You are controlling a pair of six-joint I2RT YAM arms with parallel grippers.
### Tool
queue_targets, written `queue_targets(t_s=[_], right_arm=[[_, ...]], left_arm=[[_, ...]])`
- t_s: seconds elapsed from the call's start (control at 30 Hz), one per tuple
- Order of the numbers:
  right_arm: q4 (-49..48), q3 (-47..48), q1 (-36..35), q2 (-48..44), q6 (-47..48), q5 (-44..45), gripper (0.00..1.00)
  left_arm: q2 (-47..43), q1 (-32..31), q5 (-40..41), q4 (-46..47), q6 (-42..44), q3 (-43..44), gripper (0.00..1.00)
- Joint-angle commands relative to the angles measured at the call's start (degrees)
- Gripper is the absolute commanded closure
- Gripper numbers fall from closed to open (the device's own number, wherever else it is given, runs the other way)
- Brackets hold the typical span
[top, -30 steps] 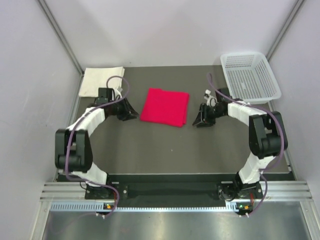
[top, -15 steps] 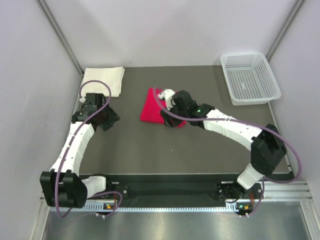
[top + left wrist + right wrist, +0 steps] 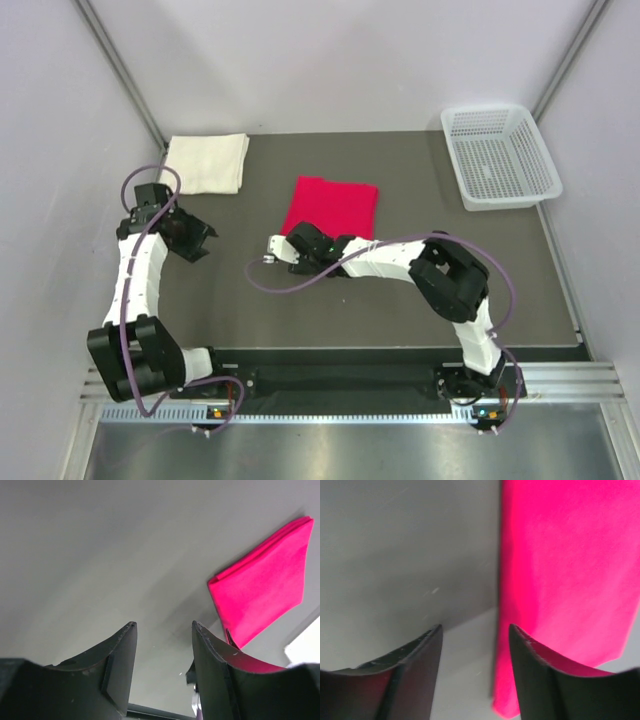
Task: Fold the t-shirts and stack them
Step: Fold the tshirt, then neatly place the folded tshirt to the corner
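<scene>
At the near edge of the counter [image 3: 300, 310], the two arms rise from their bases. The right arm bends back on itself and reaches leftward across the middle. Its end effector [image 3: 305, 240] sits at the near left corner of the red t-shirt [image 3: 332, 205]. In the right wrist view, that end effector [image 3: 475, 627] has its fingers well apart with nothing clamped between them. The straight edge of the red cloth [image 3: 560, 580] runs up through the gap. The right finger is over the shirt and the left finger over bare grey counter [image 3: 395, 555]. Whether the fingertips touch the fabric cannot be told.

The left arm stands up along the left side. Its end effector [image 3: 198, 238] points toward the middle and is well apart from both shirts. In the left wrist view, the left end effector [image 3: 162, 627] is also partly open and holds nothing, with only counter between its fingers. The red t-shirt [image 3: 260, 590] lies off to the right in that view.

The red t-shirt is folded into a flat, neat rectangle near the centre of the counter. Farther back, in the far left corner, the cream-white t-shirt [image 3: 207, 163] lies folded flat on its own, apart from the red one. A white mesh basket [image 3: 500, 155] sits in the far right corner.
</scene>
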State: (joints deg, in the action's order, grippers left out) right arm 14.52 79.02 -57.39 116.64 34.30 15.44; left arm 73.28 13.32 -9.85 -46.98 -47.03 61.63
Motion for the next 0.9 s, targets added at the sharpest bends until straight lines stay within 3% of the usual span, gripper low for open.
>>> queue_targets(t_s=[0.0, 0.23, 0.4, 0.87], right_arm=[[-5.2, 6.7, -0.4, 2.9, 6.6, 4.5, 0.49], [-4.3, 11.2, 0.8, 7.5, 7.9, 2.6, 0.55], [-3.0, 14.5, 2.1, 10.5, 7.7, 1.8, 0.66], [-1.2, 17.5, 2.9, 13.7, 4.4, -1.5, 0.76]], left_arm=[[-1.6, 3.3, -4.0, 0.8, -1.3, -2.8, 0.47], [0.5, 7.9, -8.4, 1.7, -0.1, -4.9, 0.48], [2.1, 9.3, -11.4, 1.9, 0.4, -4.6, 0.46], [3.4, 11.1, -16.2, 4.1, 3.0, -3.6, 0.39]])
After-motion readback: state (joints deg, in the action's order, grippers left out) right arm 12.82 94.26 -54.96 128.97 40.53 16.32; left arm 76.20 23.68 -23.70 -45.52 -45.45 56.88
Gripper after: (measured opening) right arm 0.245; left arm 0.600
